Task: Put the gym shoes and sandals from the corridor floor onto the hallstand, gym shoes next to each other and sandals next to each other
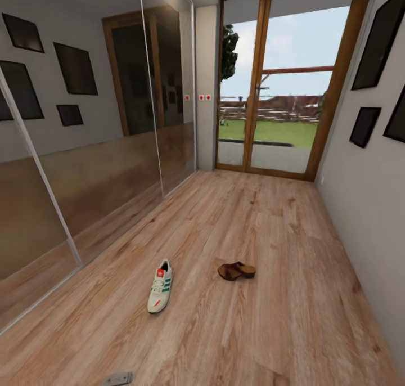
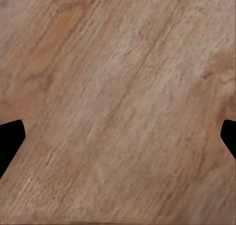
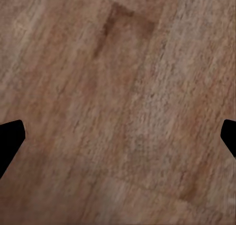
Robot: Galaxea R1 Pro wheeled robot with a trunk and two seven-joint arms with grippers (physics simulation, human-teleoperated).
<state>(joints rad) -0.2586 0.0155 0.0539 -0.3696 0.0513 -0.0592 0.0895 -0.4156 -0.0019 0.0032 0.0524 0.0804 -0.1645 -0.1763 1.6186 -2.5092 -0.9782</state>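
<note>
One gym shoe (image 1: 160,287) lies flat on the corridor floor (image 1: 270,228), white with teal stripes, red tab at the tongue, toe toward the camera. Sole down, not tilted. A brown sandal (image 1: 236,270) sits to its right, a bit farther from the robot, well apart from the shoe. Could be one sandal or two stacked/overlapping, can't tell.

Places relative to the grippers: neither wrist view has a shoe or sandal between the fingers, just bare wood plank under each.

Left gripper (image 2: 118,136): dark fingertips (image 2: 10,141) at the two side edges of its view, spread wide, nothing between them, floor planks below. Jaws apart, empty.

Right gripper (image 3: 118,136): same, dark fingertips (image 3: 10,141) at both edges, wide gap, holding nothing. Floor under it has a darker knot mark (image 3: 115,25) in the grain.

Outward: mirrored sliding panels (image 1: 84,149) along the left wall reflecting floor and dark picture frames. Glass door (image 1: 281,93) with wood frame at the corridor end, grass and fence outside. Dark frames (image 1: 374,54) on the right wall. Small grey piece (image 1: 118,379) at the bottom edge of the head view, unclear what it is.
</note>
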